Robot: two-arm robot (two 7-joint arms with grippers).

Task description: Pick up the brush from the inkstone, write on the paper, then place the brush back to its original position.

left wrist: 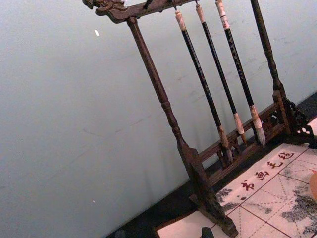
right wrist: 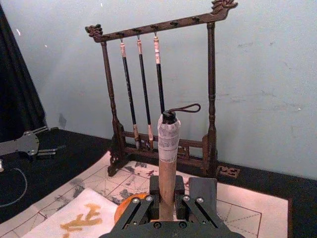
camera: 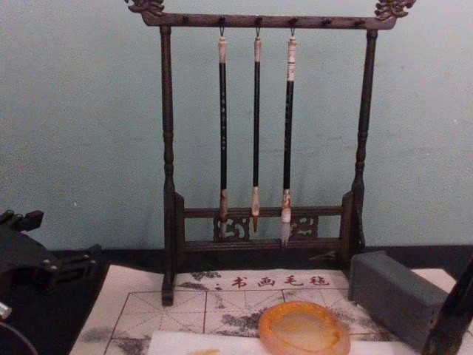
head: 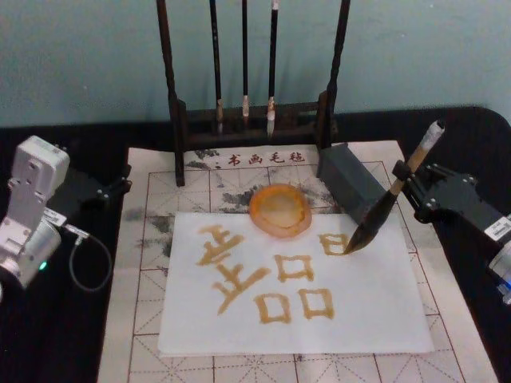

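**Brush tip on the paper, right claw clenched on the handle**

Take the paper [head: 359,319] in the head view as a clock dial. The left gripper [head: 120,182] is at about 10 o'clock, over the black table [head: 48,335] just off the felt mat [head: 148,263]. This claw is released.

The paper is a flat white sheet with broad ochre characters [head: 239,275]. At its 12 o'clock edge sits the inkstone [head: 279,210], a round, shallow, amber translucent dish. In the right wrist view the gripper hides most of it.

Farther at 12 o'clock stands a dark wooden rack [head: 249,124] with three thin brushes [head: 244,56], its top cut off. A grey rectangular block [head: 351,179] lies at 1 o'clock, close beside the brush [head: 374,215].

The brush leans. Its dark tuft touches the paper at 2 o'clock, on a small square character. The right gripper [head: 403,182] is clenched on its tan wooden handle, below the white cap. In the chest view the lower corner cuts the brush off.
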